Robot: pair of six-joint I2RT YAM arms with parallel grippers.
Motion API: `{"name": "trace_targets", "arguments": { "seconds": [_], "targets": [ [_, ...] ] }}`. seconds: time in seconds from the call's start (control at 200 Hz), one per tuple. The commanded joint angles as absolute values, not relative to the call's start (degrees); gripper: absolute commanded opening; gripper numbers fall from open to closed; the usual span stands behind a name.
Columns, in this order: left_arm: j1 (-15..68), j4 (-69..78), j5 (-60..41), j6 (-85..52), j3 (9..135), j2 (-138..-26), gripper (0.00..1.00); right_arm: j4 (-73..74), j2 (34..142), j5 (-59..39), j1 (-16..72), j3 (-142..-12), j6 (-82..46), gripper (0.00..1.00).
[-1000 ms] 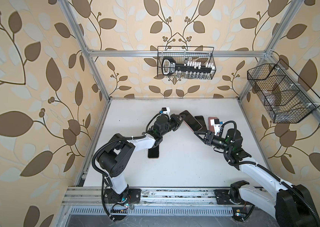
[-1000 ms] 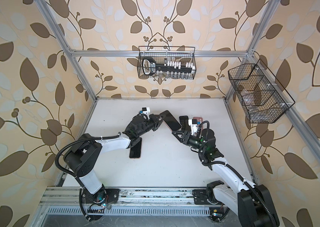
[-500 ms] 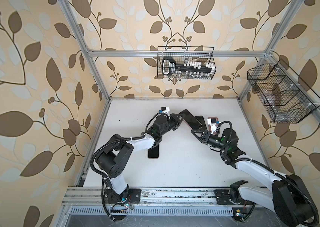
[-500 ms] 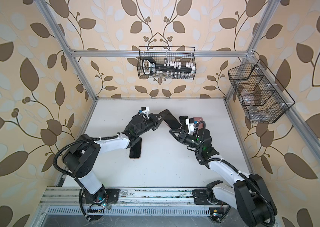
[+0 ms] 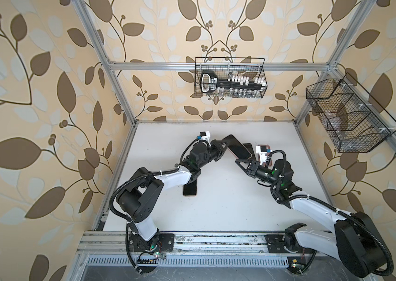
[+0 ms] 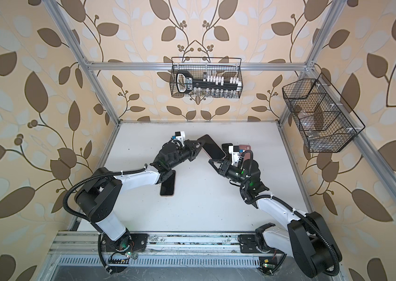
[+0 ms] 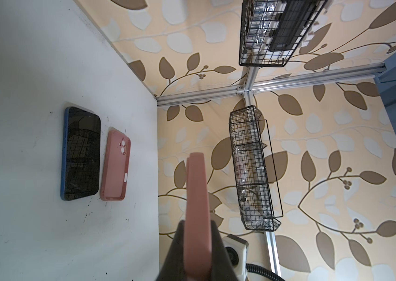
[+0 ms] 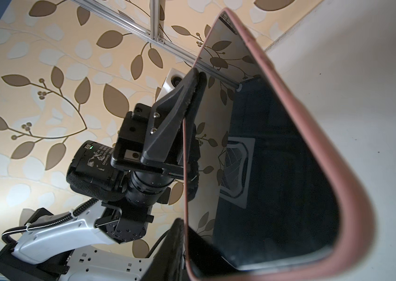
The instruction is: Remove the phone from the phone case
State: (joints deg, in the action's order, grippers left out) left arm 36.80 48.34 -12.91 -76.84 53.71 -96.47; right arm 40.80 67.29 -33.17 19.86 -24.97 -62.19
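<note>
Left wrist view: the left gripper [image 7: 197, 225] is clamped on one end of the phone in its pink case [image 7: 195, 189] (seen edge-on), held off the white table [image 7: 21, 73] near the blue-cased phone [image 7: 81, 153]. The right gripper [image 5: 240, 163] sits at the held phone's other end, also near the blue-cased phone; I cannot tell whether its jaws grip.

Soft, even light fills both top views. Focus is sharp, and the wide lens stretches the beige leaf-patterned wallpaper [image 5: 34, 97] toward the corners. The white tabletop [image 5: 228, 214] carries only faint, soft-edged shadows. In the left wrist view the pink silicone phone case [image 7: 197, 219], close to the lens, looks soft. In the right wrist view the glossy black phone screen [image 8: 277, 170] mirrors the wallpaper.
</note>
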Motion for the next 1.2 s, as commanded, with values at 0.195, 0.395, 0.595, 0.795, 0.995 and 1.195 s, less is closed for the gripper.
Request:
{"name": "trace_targets", "arguments": {
  "seconds": [0.195, 0.395, 0.595, 0.795, 0.995, 1.195],
  "targets": [
    [37.27, 55.33, -11.86, -77.18, 54.38, -91.99, 0.00, 44.77, 68.25, -31.50, 20.48, -24.66, -63.40, 0.23],
    [37.29, 55.18, -11.61, -77.24, 54.01, -91.45, 0.00, 45.26, 68.29, -31.28, 20.48, -24.69, -63.45, 0.16],
    [37.36, 55.25, -11.25, -77.24, 53.70, -91.25, 0.00, 45.87, 68.72, -31.02, 20.49, -24.45, -63.60, 0.13],
    [37.35, 55.35, -10.66, -77.54, 53.36, -90.97, 0.00, 46.64, 69.03, -30.30, 20.48, -24.03, -63.77, 0.08],
    [37.86, 55.37, -8.67, -79.99, 52.74, -91.40, 0.00, 46.93, 69.31, -29.32, 20.65, -23.59, -61.41, 0.06],
    [38.34, 57.20, -8.09, -84.87, 52.99, -92.80, 0.00, 46.98, 69.87, -28.69, 20.50, -22.69, -56.12, 0.04]
  ]
}}
